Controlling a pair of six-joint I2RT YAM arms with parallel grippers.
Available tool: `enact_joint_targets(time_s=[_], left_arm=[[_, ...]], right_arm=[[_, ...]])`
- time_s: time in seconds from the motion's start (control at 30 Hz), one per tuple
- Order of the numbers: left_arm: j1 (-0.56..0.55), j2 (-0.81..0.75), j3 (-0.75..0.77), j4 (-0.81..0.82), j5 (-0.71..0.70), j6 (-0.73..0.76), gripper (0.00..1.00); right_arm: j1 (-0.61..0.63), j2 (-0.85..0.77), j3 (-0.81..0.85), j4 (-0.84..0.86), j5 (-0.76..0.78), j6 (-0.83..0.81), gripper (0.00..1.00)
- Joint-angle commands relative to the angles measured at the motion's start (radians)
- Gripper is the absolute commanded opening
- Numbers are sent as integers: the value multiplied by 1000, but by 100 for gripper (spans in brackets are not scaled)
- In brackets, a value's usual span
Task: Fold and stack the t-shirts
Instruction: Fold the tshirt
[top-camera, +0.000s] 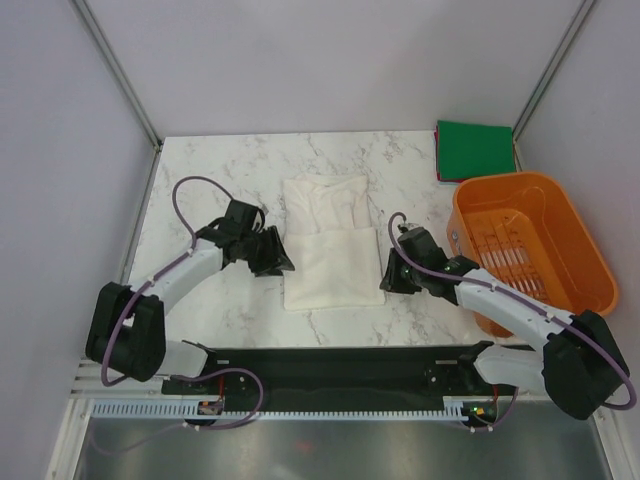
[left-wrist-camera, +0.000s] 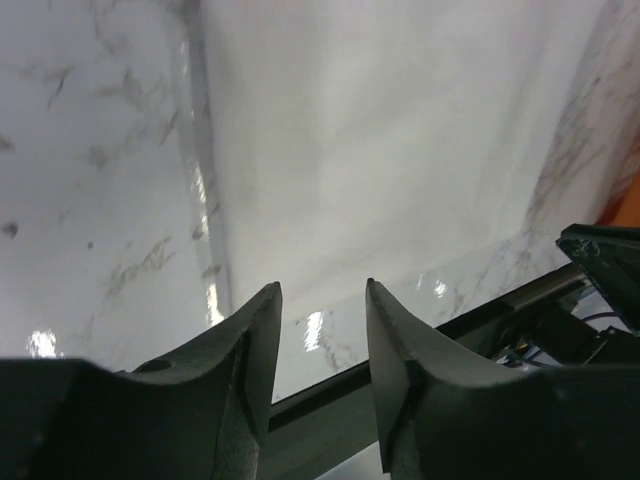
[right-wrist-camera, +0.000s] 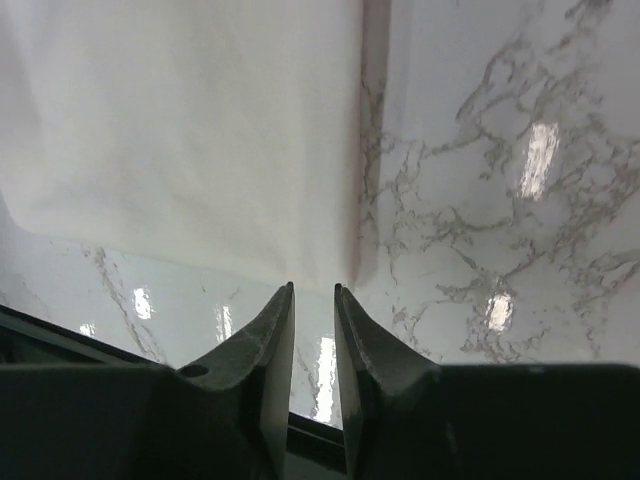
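The white t-shirt (top-camera: 330, 250) lies flat at the table's middle, its near half folded up over the far half; no red print shows. It fills the upper part of the left wrist view (left-wrist-camera: 370, 130) and the upper left of the right wrist view (right-wrist-camera: 180, 130). The dark green t-shirt (top-camera: 475, 148) lies folded square at the back right corner. My left gripper (top-camera: 277, 263) is low at the white shirt's left edge, open and empty (left-wrist-camera: 322, 295). My right gripper (top-camera: 387, 275) is low at the shirt's right edge, its jaws narrowly apart and empty (right-wrist-camera: 313, 290).
The orange slatted basket (top-camera: 530, 245) stands at the right edge of the marble table (top-camera: 220, 170), just behind my right arm. A black rail (top-camera: 340, 365) runs along the table's near edge. Grey walls close in the back and sides.
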Motion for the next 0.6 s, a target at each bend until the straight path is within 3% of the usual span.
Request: enact_joint_targets(time_s=[0.0,0.17,0.27,0.47,0.57], left_arm=[[38,127,173,89,21,-3,45],[53,328,288,135,84,-7,39],[58,426,345,138,60,-12,37],[101,461,328,135,-11,-87,36],[107,447,395,132,50,-76,38]], right_arm=[[1,78,145,-51,98,-36,27],[1,215,251,-38,141,-83,21],[1,267,230,-9,142,-89,20],[1,295,146,-5,193,-97,20],[1,295,169,-17,205,-125,20]])
